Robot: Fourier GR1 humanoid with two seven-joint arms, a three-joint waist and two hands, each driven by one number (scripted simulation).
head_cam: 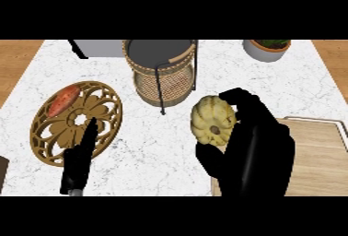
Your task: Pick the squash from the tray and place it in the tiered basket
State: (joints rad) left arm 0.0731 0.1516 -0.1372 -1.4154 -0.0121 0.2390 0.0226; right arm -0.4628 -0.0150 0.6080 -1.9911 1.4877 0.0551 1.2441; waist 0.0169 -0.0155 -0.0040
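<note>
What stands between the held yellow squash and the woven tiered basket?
Nothing visible. The ribbed pale-yellow squash, gripped in the black right hand, is just right of the woven wicker tiered basket, with only bare white marble counter between them.

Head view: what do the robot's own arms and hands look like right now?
Both hands are plain black. The right hand is broad and blocky, with thick rounded fingers. The left hand looks slim and tapered, seen edge-on; a sliver of grey left forearm shows behind its wrist. No cables, markings or sleeves are visible.
</note>
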